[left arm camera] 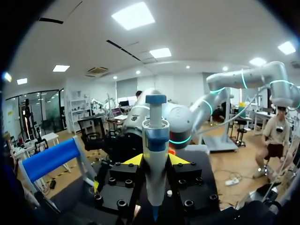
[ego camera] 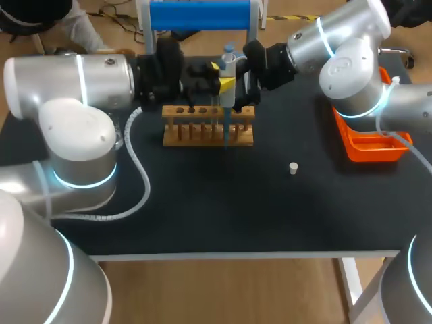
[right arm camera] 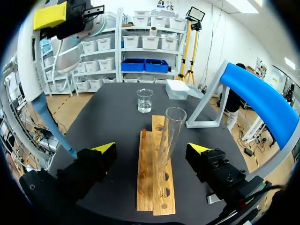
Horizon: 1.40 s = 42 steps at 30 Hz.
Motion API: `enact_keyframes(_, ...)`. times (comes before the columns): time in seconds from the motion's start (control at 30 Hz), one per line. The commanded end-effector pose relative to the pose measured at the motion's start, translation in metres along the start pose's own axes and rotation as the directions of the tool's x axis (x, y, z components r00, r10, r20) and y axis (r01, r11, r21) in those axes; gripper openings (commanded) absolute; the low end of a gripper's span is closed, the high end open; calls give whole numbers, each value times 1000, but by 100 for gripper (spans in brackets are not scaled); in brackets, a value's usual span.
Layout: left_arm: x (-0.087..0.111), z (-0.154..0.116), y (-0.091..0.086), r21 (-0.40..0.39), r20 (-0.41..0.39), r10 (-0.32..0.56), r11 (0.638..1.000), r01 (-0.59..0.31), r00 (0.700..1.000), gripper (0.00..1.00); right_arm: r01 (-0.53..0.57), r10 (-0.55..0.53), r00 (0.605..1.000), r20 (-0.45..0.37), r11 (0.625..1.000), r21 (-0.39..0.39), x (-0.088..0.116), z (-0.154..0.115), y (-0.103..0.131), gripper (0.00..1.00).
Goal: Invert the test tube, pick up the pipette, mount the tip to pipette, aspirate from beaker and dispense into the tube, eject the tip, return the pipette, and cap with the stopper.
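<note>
My left gripper (left arm camera: 155, 161) is shut on the white and blue pipette (left arm camera: 155, 140), which stands upright with a blue tip (left arm camera: 154, 213) mounted. In the head view this pipette (ego camera: 229, 67) hangs over the right end of the wooden rack (ego camera: 208, 125), its tip (ego camera: 226, 125) reaching down to the rack. A clear test tube (right arm camera: 168, 136) stands mouth up in the rack (right arm camera: 154, 183). It is between the wide-open fingers of my right gripper (right arm camera: 152, 152), which do not touch it. A beaker (right arm camera: 145, 100) with some liquid stands beyond the rack. A small white stopper (ego camera: 293, 168) lies on the black table.
An orange tray (ego camera: 371, 145) sits at the table's right edge under my right arm. A stand with a blue bar (ego camera: 199, 15) is behind the rack. A white box (right arm camera: 177, 89) lies near the beaker.
</note>
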<state>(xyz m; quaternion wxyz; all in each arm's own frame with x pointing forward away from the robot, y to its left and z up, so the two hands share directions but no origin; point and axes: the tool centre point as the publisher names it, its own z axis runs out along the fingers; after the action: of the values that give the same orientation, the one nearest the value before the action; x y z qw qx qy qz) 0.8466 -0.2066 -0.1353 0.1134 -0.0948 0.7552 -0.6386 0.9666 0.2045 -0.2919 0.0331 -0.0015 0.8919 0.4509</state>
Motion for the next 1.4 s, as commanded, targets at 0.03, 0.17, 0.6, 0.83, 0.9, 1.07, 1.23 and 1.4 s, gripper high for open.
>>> enact_keyframes(0.03,2,3,9,112,-24,0,994,3,1000,0,0,0,1000,-2,1000,1,0,0,0,100)
enact_keyframes(0.17,3,4,9,102,-34,7,995,-4,999,0,0,0,1000,-2,1000,1,0,0,0,100)
enact_keyframes(0.6,11,-14,9,32,-4,21,999,-21,1000,0,0,0,1000,-2,1000,1,0,0,0,100)
enact_keyframes(0.83,15,-19,11,-45,-21,0,999,-1,1000,0,0,0,1000,-2,1000,1,0,0,0,100)
enact_keyframes(0.9,15,-17,13,-96,-49,-16,995,11,999,0,0,0,1000,-2,1000,1,0,0,0,100)
enact_keyframes(1.07,15,-10,14,-140,-89,-25,990,13,996,0,0,0,1000,-2,1000,1,0,0,0,100)
enact_keyframes(1.23,14,-7,13,-141,-98,-16,990,2,995,0,0,0,1000,-2,1000,1,0,0,0,100)
enact_keyframes(1.4,14,-7,12,-138,-94,-12,990,-2,995,0,0,0,1000,-2,1000,1,0,0,0,100)
